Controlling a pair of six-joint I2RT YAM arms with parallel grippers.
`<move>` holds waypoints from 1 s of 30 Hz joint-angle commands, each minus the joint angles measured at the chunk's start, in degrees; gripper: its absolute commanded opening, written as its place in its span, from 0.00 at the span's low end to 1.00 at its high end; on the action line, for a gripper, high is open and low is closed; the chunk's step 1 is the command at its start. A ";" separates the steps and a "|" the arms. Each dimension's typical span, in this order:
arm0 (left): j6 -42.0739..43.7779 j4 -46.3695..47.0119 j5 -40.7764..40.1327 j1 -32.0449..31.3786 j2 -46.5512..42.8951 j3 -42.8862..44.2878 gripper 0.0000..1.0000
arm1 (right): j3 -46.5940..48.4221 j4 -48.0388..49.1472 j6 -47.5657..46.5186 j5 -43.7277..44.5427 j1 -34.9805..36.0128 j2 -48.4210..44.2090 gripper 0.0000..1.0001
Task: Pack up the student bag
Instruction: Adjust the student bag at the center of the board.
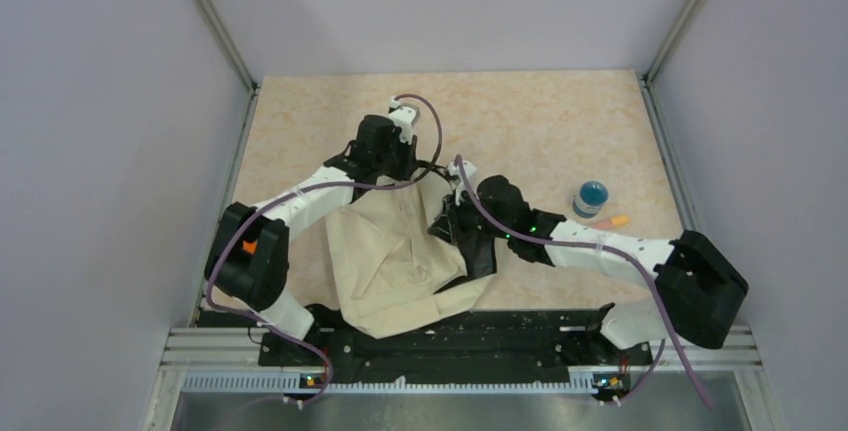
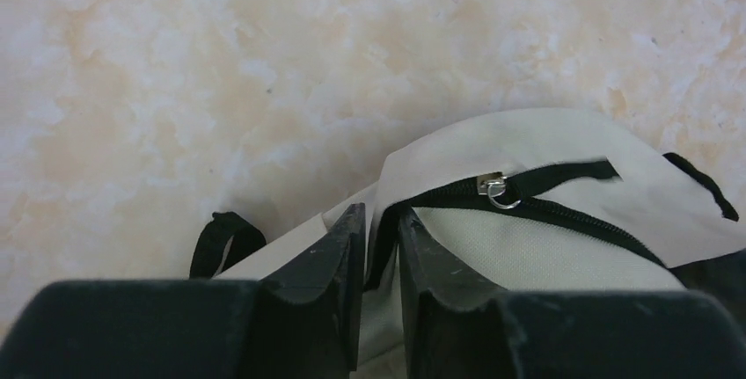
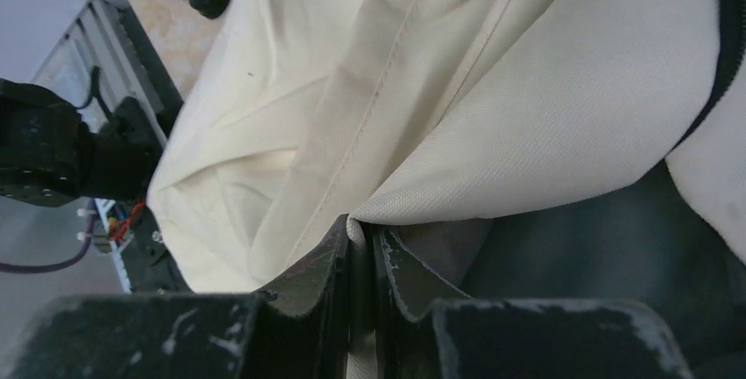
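Observation:
The student bag [image 1: 400,261], cream-beige with black zipper lines, lies crumpled on the table between my two arms. At its far edge, my left gripper [image 1: 402,173] holds the rim by the zipper, and the cloth and black zipper tape fill the narrow gap between the jaws [image 2: 380,234]. A metal zipper pull [image 2: 495,187] sits just beyond the fingertips. My right gripper [image 1: 450,223] is at the bag's right side, shut on a fold of cream fabric [image 3: 361,238]. The dark grey lining [image 3: 572,238] shows beside it.
A small blue round container [image 1: 590,197] and an orange pen-like thing [image 1: 612,221] lie on the table right of the bag. A black strap loop [image 2: 220,238] pokes out at the bag's far side. The metal rail [image 1: 460,351] runs along the near edge.

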 commanded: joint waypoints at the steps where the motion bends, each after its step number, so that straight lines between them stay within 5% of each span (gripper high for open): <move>1: -8.31 -2.11 -9.73 0.91 -7.17 1.17 0.36 | 0.58 4.31 -0.86 2.62 1.69 5.54 0.12; 12: -26.23 2.05 0.64 -4.50 -20.08 -11.96 0.58 | -0.06 9.50 -1.60 2.31 1.76 7.54 0.18; 27: -27.61 -2.52 8.37 -7.38 -7.29 -8.43 0.61 | -2.57 8.85 -2.06 5.33 1.75 3.29 0.30; 30: -26.82 -4.05 7.44 -7.60 -6.06 -7.91 0.54 | -2.18 6.76 -2.88 6.18 1.78 2.11 0.32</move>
